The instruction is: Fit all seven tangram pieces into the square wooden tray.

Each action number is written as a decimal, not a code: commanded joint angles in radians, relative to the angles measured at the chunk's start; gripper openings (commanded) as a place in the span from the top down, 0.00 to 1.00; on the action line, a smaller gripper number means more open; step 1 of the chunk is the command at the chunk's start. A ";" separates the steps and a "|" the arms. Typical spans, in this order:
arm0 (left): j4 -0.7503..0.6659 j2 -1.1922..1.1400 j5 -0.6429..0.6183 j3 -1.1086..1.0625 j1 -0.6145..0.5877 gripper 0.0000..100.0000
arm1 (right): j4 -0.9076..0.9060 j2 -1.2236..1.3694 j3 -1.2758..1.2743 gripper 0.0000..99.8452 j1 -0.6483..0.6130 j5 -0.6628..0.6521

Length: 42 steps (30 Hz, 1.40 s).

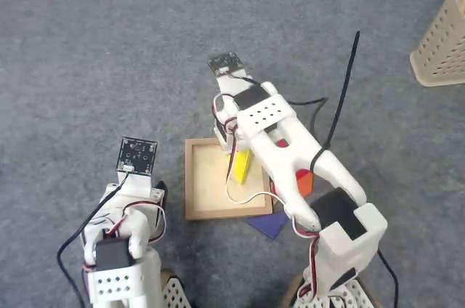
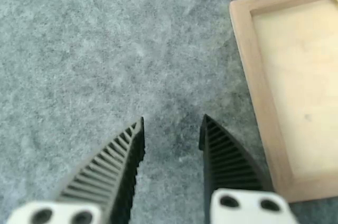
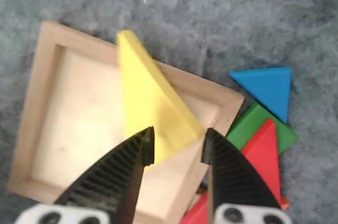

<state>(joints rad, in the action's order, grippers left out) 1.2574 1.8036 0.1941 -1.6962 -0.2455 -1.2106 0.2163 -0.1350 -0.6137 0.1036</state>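
Placement of the first piece looked to be the step in hand. The right gripper [image 3: 178, 134] had its jaws closed on a corner of the yellow triangle [image 3: 145, 97]. That piece hung tilted over the tray [image 3: 47, 49], one tip reaching across a rim. The tray floor showed bare wood, so no piece yet lay flat inside. The blue triangle [image 3: 266, 86], green piece [image 3: 253, 118] and red triangle [image 3: 261, 150] lay bunched on the carpet [image 2: 79, 39] just beside the tray. The purple piece [image 1: 269, 224] lay by the tray's side nearest the arm bases. The left gripper [image 2: 171, 123] hung over carpet beside the tray, jaws partly apart, holding nothing. The next move probably called for levelling the yellow triangle, squaring it into a corner, then lowering and letting go.
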 commanded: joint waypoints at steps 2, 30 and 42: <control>0.005 0.006 0.005 0.010 0.002 0.83 | 0.074 -0.077 -0.049 0.93 0.012 -0.092; 0.005 0.006 0.005 0.010 0.002 0.83 | 0.185 -0.272 -0.241 0.99 -0.117 -0.109; 0.005 0.006 0.005 0.010 0.002 0.83 | 0.469 -0.450 -0.621 0.99 -0.108 -0.302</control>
<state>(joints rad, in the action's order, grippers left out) 1.2574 1.8036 0.1941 -1.6962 -0.2455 -0.7733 -0.2071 -0.7595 -0.7273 -0.1649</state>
